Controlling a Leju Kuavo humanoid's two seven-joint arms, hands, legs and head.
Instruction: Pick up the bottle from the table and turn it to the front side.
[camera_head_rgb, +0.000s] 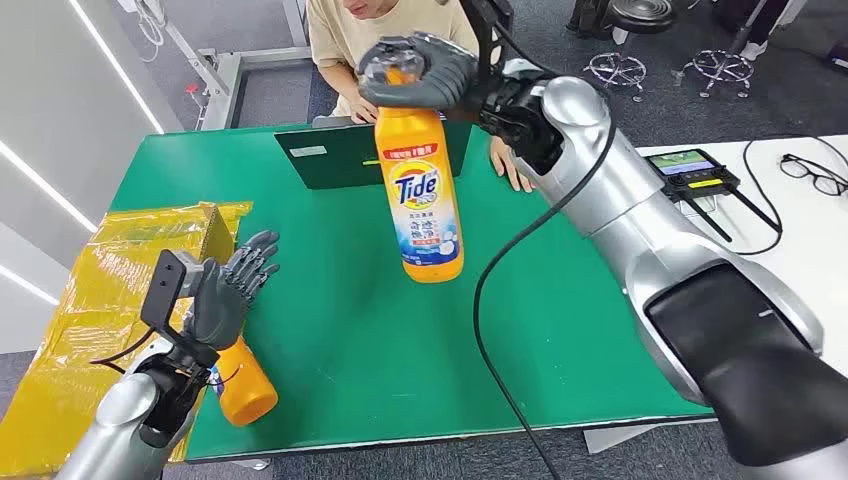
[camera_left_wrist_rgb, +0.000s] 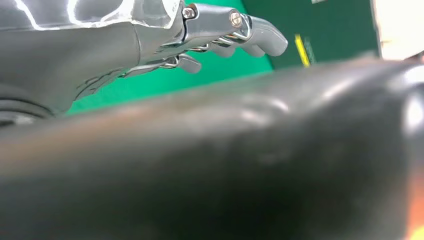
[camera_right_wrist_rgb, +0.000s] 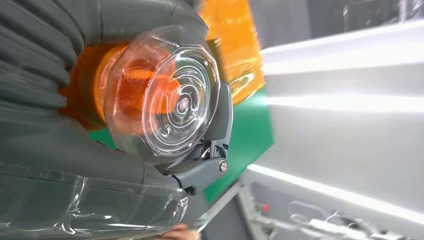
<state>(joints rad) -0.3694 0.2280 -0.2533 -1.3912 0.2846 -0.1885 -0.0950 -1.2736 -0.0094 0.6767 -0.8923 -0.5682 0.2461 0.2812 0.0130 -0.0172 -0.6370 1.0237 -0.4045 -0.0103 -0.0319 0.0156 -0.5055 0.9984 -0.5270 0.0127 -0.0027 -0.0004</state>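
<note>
While right hand (camera_head_rgb: 415, 70) grips clear cap of tall orange plastic detergent bottle (camera_head_rgb: 420, 200), label faces front; body hangs heavy, slick below hand; left hand (camera_head_rgb: 225, 295) spread, holding nothing.

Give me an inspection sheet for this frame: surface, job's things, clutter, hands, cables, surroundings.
Surface: green table, with a white table adjoining on the right.
Job's things: orange Tide bottle upright, front label facing the camera, held by its clear cap; whether its base touches the table cannot be told.
Clutter: second orange bottle lying at the table's near left edge; dark green laptop at the far side.
Hands: right hand grips the Tide bottle's cap from above; left hand holds nothing, fingers apart, above the lying bottle.
Cables: black cable hangs from the right arm across the table.
Surroundings: seated person behind the table; yellow box at left; handheld controller and glasses on the white table.
</note>
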